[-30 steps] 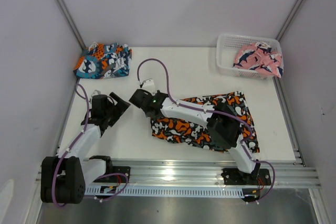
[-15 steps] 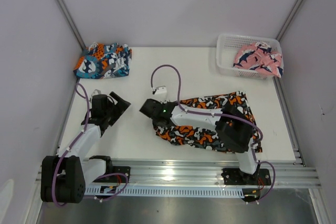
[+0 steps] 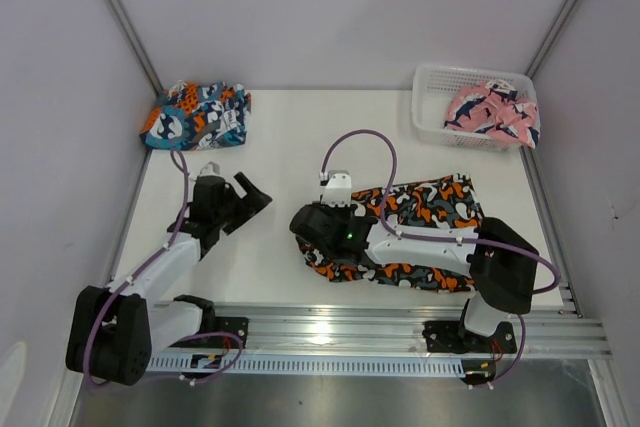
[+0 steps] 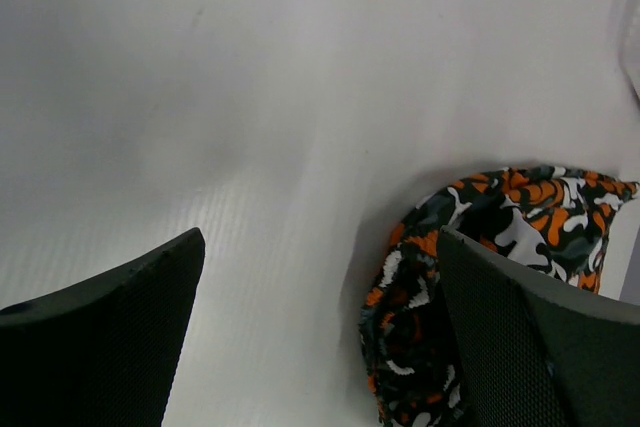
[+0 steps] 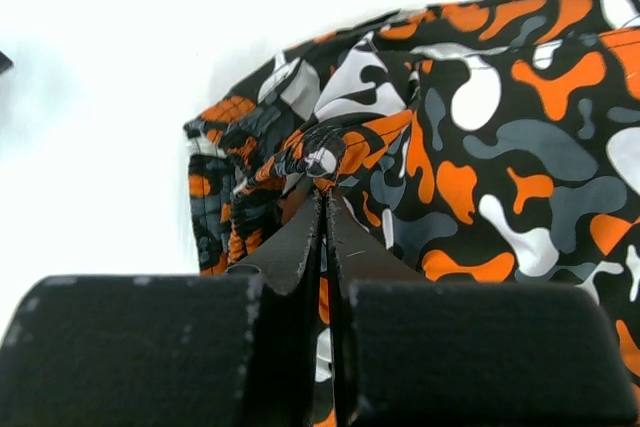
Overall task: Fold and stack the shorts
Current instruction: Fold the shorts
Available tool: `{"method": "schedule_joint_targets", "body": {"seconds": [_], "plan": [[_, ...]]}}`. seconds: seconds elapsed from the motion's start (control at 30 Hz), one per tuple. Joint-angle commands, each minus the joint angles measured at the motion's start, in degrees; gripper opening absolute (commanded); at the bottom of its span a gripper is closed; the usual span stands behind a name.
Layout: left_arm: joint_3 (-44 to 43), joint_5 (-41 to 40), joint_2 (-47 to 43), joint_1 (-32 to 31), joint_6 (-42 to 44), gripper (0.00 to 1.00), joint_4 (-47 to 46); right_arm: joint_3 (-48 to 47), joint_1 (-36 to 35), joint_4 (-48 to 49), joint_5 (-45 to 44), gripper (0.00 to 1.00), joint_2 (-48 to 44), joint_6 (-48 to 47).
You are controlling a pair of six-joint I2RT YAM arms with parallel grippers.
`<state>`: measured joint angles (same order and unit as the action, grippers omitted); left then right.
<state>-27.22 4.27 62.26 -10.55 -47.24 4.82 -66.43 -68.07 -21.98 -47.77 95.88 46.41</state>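
The orange-black-white camouflage shorts (image 3: 432,203) lie bunched on the white table, right of centre. My right gripper (image 3: 308,237) is shut on a fold at their left end, and the pinched cloth (image 5: 480,137) shows at the tips of the right gripper (image 5: 325,195). My left gripper (image 3: 252,201) is open and empty just left of the shorts. In its wrist view the left gripper (image 4: 318,247) hangs over bare table with the shorts' edge (image 4: 500,212) by its right finger. The blue-teal-orange shorts (image 3: 195,115) lie folded at the back left. The pink-navy-white shorts (image 3: 490,110) lie in the basket.
A white mesh basket (image 3: 428,99) stands at the back right corner. Purple cables loop above both wrists. Grey walls close in the table on the left, back and right, and a metal rail runs along the near edge.
My right gripper has moved right and toward the near edge, pulling the left end of the camouflage shorts with it. My left gripper has shifted a little right, toward the shorts.
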Motion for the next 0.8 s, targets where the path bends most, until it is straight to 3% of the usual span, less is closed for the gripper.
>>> {"method": "schedule_joint_targets", "body": {"seconds": [0.0, 0.37, 0.5, 0.77], "plan": [[-3.97, -0.58, 0.23, -3.59, 2.51, 0.98, 0.1, 0.6, -1.44, 2.03, -7.95, 0.0, -3.32, 3.33], [-8.63, 2.67, 3.47, -13.97, 2.16, 0.95, 4.76, 7.54, -4.35, 2.9, -13.14, 0.0, -9.47, 7.99], [-9.08, 0.47, 5.94, -17.14, 1.8, 0.94, 5.29, 7.64, -4.61, 3.17, -12.88, 0.0, -9.48, 7.73], [-9.69, 2.75, 14.55, -17.49, 1.81, 0.77, 2.74, 7.02, -4.7, 4.92, -12.26, 0.0, -8.78, 5.45]]}}
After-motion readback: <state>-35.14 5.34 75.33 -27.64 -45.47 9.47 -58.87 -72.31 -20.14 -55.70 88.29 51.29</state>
